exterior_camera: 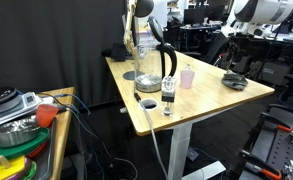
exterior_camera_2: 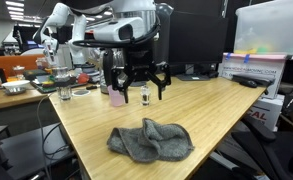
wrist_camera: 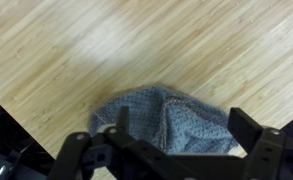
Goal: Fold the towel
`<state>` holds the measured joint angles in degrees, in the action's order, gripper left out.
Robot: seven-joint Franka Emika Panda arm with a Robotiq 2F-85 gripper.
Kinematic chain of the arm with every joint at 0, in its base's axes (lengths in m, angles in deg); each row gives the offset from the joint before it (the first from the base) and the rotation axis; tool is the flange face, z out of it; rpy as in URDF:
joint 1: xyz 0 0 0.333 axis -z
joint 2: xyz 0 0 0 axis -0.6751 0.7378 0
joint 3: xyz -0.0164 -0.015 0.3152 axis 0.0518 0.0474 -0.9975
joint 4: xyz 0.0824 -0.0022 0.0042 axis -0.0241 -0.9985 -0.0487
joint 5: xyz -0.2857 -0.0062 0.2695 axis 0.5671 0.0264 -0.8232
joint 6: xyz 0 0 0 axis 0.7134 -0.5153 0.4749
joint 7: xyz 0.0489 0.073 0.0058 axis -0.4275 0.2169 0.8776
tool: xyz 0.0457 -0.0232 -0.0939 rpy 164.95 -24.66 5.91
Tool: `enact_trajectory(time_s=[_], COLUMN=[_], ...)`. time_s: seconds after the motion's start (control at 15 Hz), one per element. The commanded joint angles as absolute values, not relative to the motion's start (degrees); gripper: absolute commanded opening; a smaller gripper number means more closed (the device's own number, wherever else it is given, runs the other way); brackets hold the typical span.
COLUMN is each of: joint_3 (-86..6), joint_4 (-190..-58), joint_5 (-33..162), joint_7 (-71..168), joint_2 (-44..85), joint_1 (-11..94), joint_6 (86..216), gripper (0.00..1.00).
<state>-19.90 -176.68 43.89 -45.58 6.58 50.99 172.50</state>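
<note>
The towel lies on the largest thing here, a long table of pale, smooth wood grain. It sits near one end, away from the clutter, probably so there is bare room for folding. Over the table near it hangs the black gripper, jaws spread wide and empty. The cloth is grey, nubbly and thin, bunched into a lumpy heap. A pink cup stands well apart.

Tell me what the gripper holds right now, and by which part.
Nothing. The gripper hangs open, jaws empty; the towel lies crumpled on the table, untouched.
</note>
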Motion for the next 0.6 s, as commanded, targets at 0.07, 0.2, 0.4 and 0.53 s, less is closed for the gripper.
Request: enact_trajectory(time_s=[0.07, 0.2, 0.4, 0.53], joint_3=[-23.5, -23.6, -23.6, -23.4], joint_4=[-177.1, -177.2, -177.2, -177.3], joint_5=[42.8, 42.6, 42.6, 45.6], joint_7=[-45.5, -45.4, -45.4, -47.3], joint_2=[6.0, 6.0, 6.0, 6.7], joint_1=[53.8, 54.0, 54.2, 54.2], joint_6=[172.4, 172.5, 172.4, 174.8], gripper=[1.0, 1.0, 1.0, 1.0])
